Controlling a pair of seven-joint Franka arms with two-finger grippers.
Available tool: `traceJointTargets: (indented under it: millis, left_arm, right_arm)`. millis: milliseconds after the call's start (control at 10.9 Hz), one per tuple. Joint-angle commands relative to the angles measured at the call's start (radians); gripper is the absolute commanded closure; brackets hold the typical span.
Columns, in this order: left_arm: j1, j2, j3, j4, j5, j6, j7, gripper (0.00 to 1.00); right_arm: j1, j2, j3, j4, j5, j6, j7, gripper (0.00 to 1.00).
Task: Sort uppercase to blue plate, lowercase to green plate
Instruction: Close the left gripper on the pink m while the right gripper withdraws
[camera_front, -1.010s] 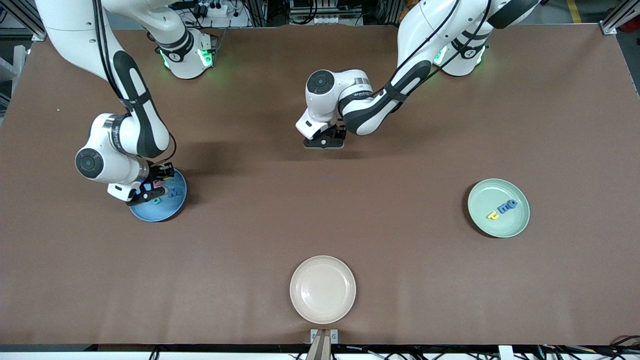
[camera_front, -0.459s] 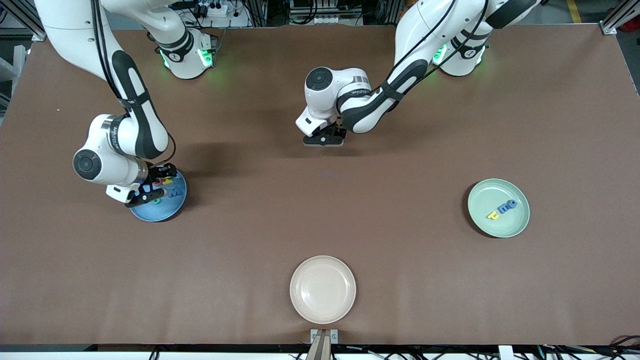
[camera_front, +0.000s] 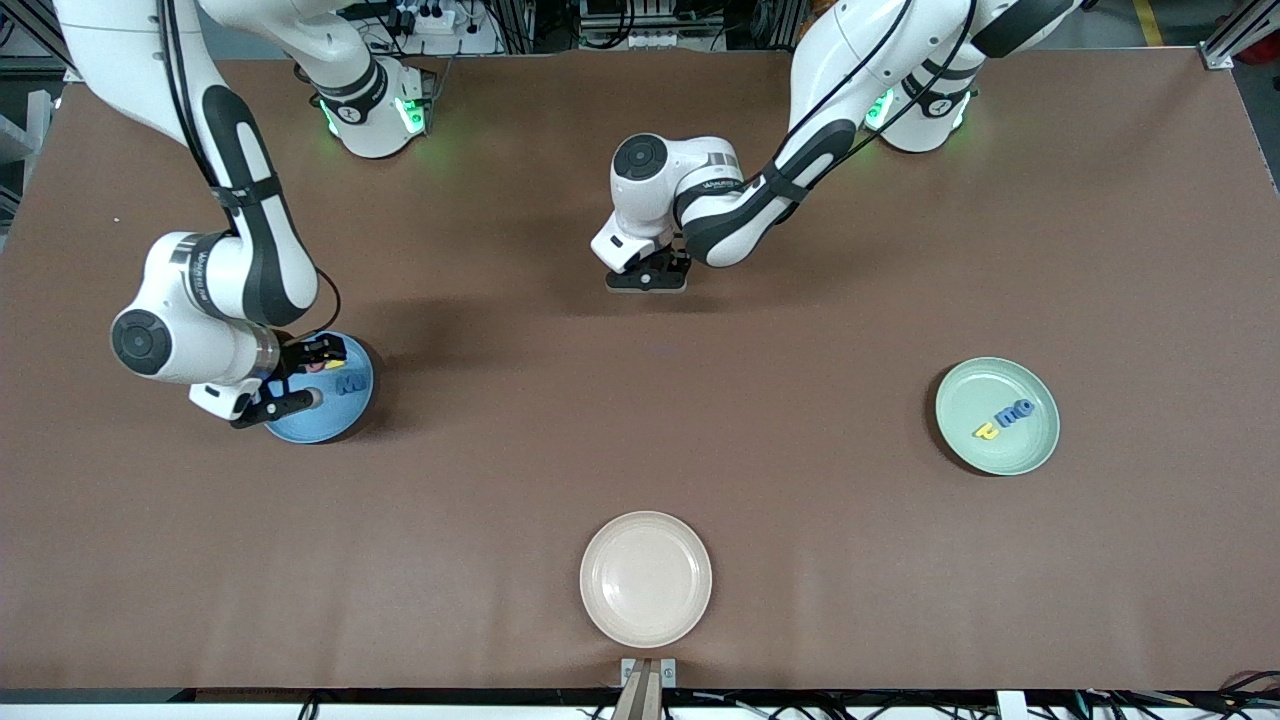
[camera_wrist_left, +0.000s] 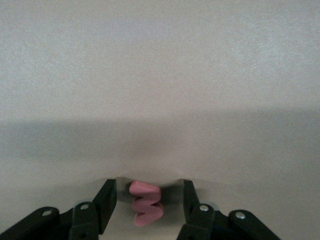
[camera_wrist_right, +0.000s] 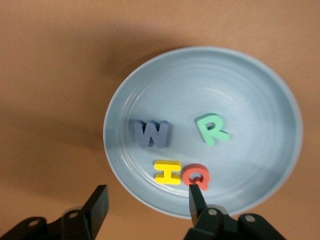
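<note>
Blue plate (camera_front: 330, 420) sits at the right arm's end of the table. It holds four capitals, counted in the right wrist view: blue W (camera_wrist_right: 151, 134), green R (camera_wrist_right: 212, 129), yellow H (camera_wrist_right: 167, 172), red Q (camera_wrist_right: 196, 176). H and Q touch; W and R lie apart from them.

Right gripper (camera_wrist_right: 149, 200) hangs over the blue plate's rim, jaws wide apart, nothing between them. One fingertip (camera_wrist_right: 196, 196) overlaps the Q in that view; contact cannot be told.

Green plate (camera_front: 1030, 450) sits toward the left arm's end. Three lowercase letters lie on it in a close row: one yellow letter (camera_front: 985, 431), two blue letters (camera_front: 1014, 412).

Fourth lowercase, a pink-red w (camera_wrist_left: 145, 203), lies on the table mid-way along it, between the left gripper's fingers (camera_wrist_left: 107, 202). Left gripper (camera_wrist_left: 146, 202) is down at the table, jaws part-open on either side of the w; a gap shows on both sides, so no grip.

One cream plate (camera_front: 646, 530) lies nearest the front camera, with no letters on it.

Count: plates 3; capitals 4; lowercase 4.
</note>
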Motion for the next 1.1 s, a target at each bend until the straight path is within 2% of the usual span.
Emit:
traceJointTargets:
  millis: [0,184,367,459,734,1010]
  left_arm:
    - [-0.001,0.012,0.004,-0.008,0.032,0.029,-0.043,0.59]
    - [-0.003,0.018,0.006,-0.008,0.032,0.031,-0.043,0.79]
    - [-0.004,0.023,0.006,-0.006,0.032,0.032,-0.043,0.86]
    - [0.0,0.021,0.006,-0.005,0.032,0.032,-0.042,1.0]
    - [0.035,-0.003,0.009,0.012,0.032,0.029,-0.03,1.0]
    - [0.139,-0.106,0.009,0.014,0.033,0.026,0.039,1.0]
  right_arm:
    - [-0.053,-0.018,0.054,0.186,-0.116,-0.197,0.119,0.14]
    - [-0.09,-0.018,0.114,0.327,-0.184,-0.33,0.189,0.06]
    - [-0.126,-0.02,0.151,0.422,-0.196,-0.417,0.237,0.0]
    - [-0.153,-0.029,0.183,0.458,-0.198,-0.439,0.242,0.0]
    - [-0.175,-0.092,0.189,0.478,-0.211,-0.445,0.249,0.0]
    - [-0.189,-0.178,0.192,0.499,-0.192,-0.445,0.249,0.0]
